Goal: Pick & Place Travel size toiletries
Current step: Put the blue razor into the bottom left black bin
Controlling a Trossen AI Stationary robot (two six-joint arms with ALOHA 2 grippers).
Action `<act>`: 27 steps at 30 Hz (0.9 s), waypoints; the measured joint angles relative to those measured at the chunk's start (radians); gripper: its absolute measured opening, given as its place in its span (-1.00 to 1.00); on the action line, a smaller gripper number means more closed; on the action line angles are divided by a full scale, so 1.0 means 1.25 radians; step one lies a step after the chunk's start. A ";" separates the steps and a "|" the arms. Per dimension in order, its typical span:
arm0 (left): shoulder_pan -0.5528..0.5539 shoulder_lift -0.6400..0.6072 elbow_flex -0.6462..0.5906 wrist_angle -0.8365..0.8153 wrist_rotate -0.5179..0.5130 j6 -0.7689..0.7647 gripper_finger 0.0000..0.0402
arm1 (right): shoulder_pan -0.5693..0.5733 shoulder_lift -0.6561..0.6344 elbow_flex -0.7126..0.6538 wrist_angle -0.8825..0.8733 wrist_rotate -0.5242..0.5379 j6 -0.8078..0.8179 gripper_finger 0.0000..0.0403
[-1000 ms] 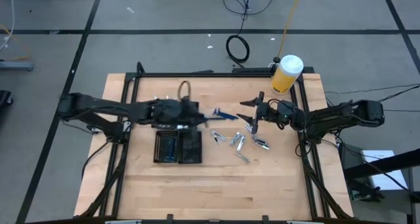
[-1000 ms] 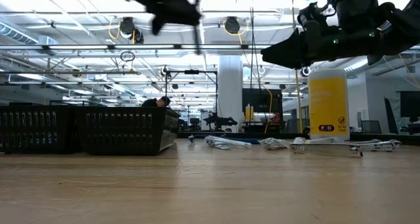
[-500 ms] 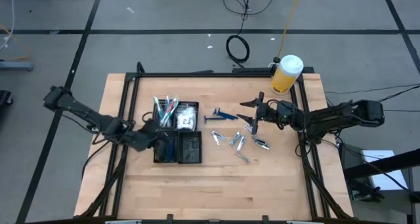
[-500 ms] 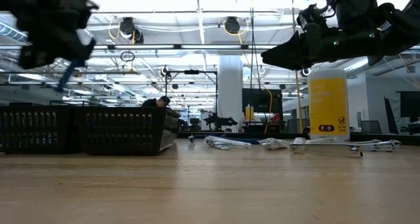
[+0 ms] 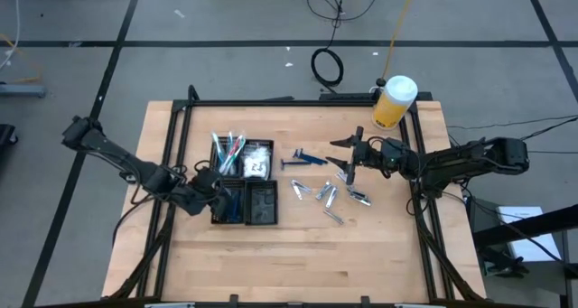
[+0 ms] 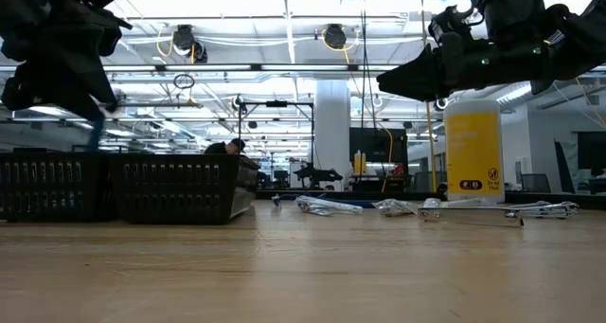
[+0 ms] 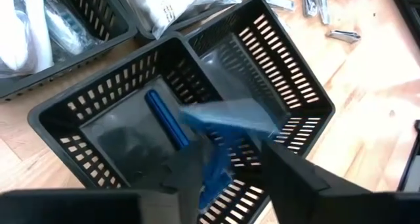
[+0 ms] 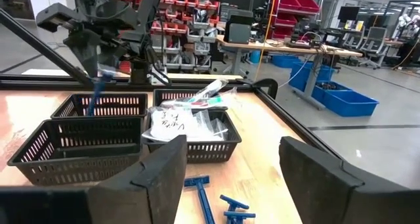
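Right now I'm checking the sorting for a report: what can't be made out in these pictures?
- Left wrist view: the blue razor at the left pincer is motion-blurred; held or dropping, cannot tell.
- High view: the left pincer covers part of the black tray.
- Low view: the tray's walls hide its contents.
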State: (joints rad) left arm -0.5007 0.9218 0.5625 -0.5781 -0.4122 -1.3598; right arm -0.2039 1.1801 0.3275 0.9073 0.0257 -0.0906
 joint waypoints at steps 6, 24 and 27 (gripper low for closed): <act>0.002 0.001 0.000 -0.006 0.036 -0.007 0.06 | 0.000 0.000 0.000 -0.001 0.000 -0.001 0.13; 0.092 -0.002 0.002 0.421 -0.090 0.571 0.27 | -0.004 0.124 0.128 -0.287 0.025 -0.019 0.09; 0.123 0.002 0.002 0.587 -0.090 0.764 0.29 | -0.023 0.211 0.159 -0.298 0.024 -0.016 0.07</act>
State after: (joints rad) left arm -0.3464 0.9243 0.5649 0.1553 -0.5247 -0.4053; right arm -0.2325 1.4433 0.5259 0.5352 0.0562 -0.1109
